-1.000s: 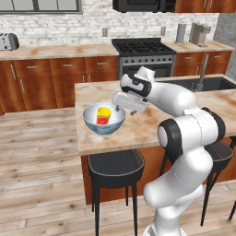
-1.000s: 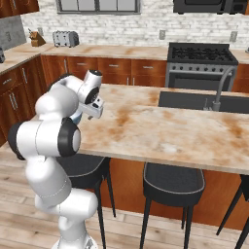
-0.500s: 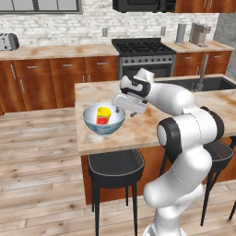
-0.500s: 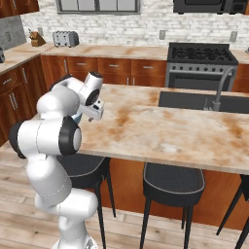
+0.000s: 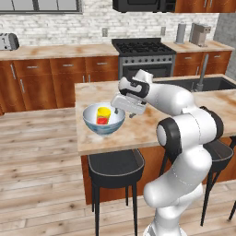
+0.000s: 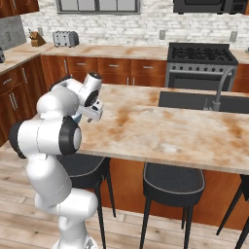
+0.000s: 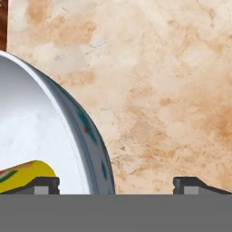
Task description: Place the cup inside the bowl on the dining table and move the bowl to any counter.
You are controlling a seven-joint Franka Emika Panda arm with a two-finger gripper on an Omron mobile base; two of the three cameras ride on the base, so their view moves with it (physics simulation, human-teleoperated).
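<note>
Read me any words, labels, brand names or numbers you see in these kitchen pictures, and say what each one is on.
No readable text in any view.
cup: a red patch on its yellow side, no letters.
bowl: outside pattern only, no writing.
toaster and stove: too small to show any marking.

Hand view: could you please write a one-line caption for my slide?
Open pincer straddling the rim of the bowl, with the yellow cup inside, on the marbled table.
</note>
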